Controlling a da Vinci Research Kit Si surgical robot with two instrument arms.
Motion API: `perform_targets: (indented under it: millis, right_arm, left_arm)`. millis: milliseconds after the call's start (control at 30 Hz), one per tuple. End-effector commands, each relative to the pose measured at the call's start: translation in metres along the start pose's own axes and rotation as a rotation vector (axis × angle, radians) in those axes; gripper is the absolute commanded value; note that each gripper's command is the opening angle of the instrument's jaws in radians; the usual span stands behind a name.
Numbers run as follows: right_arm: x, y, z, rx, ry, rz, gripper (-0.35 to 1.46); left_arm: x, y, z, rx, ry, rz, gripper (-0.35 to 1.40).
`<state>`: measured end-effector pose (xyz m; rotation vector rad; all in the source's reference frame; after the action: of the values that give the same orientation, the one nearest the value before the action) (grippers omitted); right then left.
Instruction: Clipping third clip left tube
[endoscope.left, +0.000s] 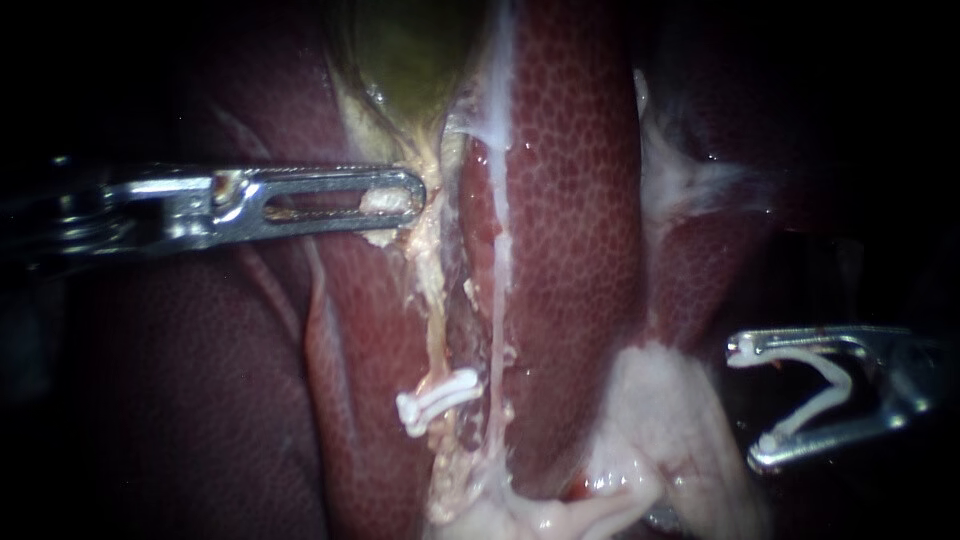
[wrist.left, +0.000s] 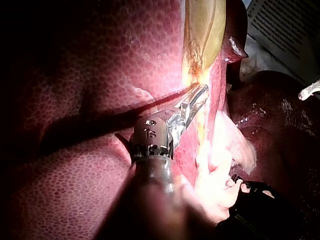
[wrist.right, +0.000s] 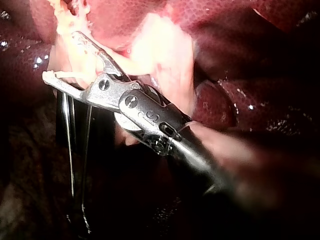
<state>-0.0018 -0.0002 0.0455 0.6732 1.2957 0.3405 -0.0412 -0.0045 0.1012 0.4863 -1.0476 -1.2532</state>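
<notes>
Two instruments: left grips gallbladder; right, lower right, holds spread clip; seat squarely across tube, clear of set clip.

My left instrument is lying level, its shaft entering from the left. Its jaws are pressing together and pinching pale tissue just below the gallbladder. My right instrument is pointing in from the right, lower and well apart from the gallbladder. Its jaws are standing wide and cradling a white clip, each jaw touching one of its legs.
</notes>
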Motion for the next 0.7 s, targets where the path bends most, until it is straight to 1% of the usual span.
perform_targets:
  millis: [33,300,400,533,633,700]
  right_arm:
    - [0.0,0.0,0.0,0.0,0.0,0.0,0.6]
    - [0.0,0.0,0.0,0.0,0.0,0.0,0.6]
    - [0.0,0.0,0.0,0.0,0.0,0.0,0.6]
    - [0.0,0.0,0.0,0.0,0.0,0.0,0.6]
    - [0.0,0.0,0.0001,0.0,0.0,0.0,0.6]
    - [0.0,0.0,0.0001,-0.001,0.0,0.0,0.6]
  left_arm:
    - [0.0,0.0,0.0,0.0,0.0,0.0,-0.15]
    - [-0.0003,0.0,-0.0004,0.003,0.002,-0.001,-0.15]
    - [-0.0012,0.0001,-0.0012,0.01,0.008,-0.005,-0.15]
    - [-0.0027,0.0003,-0.0026,-0.003,0.008,-0.012,-0.15]
    - [-0.0036,0.0004,-0.0037,-0.011,-0.001,-0.016,-0.15]
    - [-0.0041,0.0004,-0.0044,-0.009,-0.008,-0.019,-0.15]
